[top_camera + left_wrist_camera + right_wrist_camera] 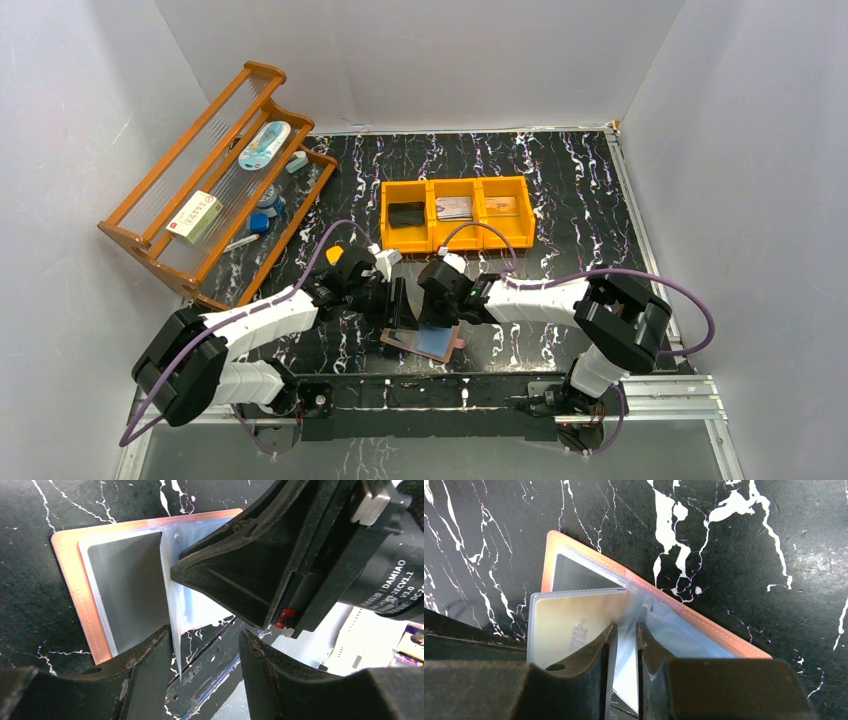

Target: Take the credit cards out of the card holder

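The salmon-pink card holder [452, 346] lies open on the table near the front edge, pale blue lining up. My right gripper [626, 628] is slightly open at one upright clear sleeve page [628, 611]. A yellow-tan credit card [569, 625] sits in the sleeve left of it, and a grey card [574, 572] sits in a sleeve beneath. My left gripper [206, 635] is open just beside the holder [75, 585]. The upright page [172, 605] hangs close to its left finger [145, 675]. A grey card [130, 585] shows in the flat sleeve.
An orange three-compartment tray [457, 186] stands behind the holder, with a dark card [407, 215], a grey card [455, 208] and a tan card [500, 206] in it. A wooden rack [215, 180] with small items stands at the back left. White walls enclose the table.
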